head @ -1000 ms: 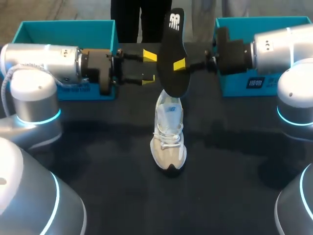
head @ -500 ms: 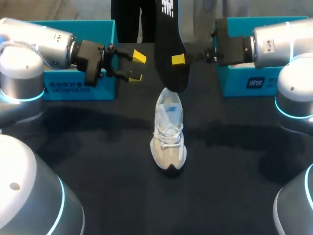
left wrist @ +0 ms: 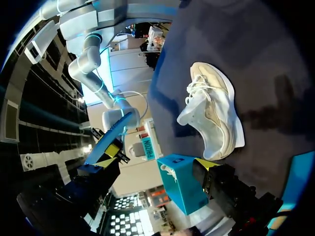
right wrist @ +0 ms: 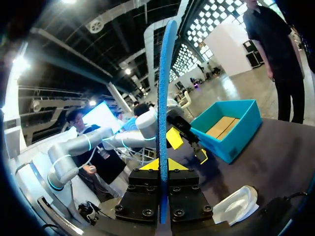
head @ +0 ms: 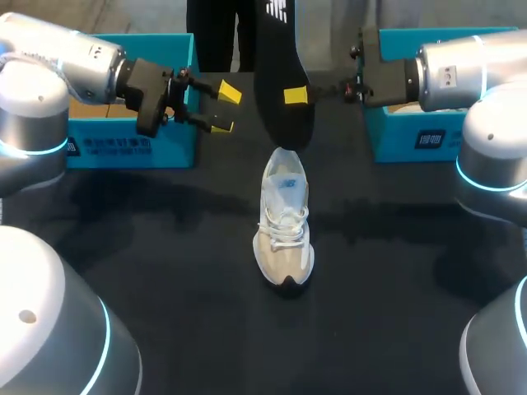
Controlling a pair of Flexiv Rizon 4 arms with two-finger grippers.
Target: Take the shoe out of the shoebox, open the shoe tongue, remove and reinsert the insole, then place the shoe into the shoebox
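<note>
Right gripper, at upper centre, pinches the black insole from both sides, holding it upright with its lower end just above the white shoe. That shoe stands mid-frame on the dark table, toe toward the bottom edge. Left gripper, upper left, is spread apart and empty, beside a teal shoebox.

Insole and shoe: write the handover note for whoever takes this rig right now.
Right claw: shut on the insole, held upright over the heel end of the shoe.
Left claw: open, empty, in the air beside the insole.
Shoe: upright on the table, between the left shoebox and the right shoebox.
Done: shoe out, insole out.
Left: reinsert the insole, put the shoe in a shoebox.
</note>
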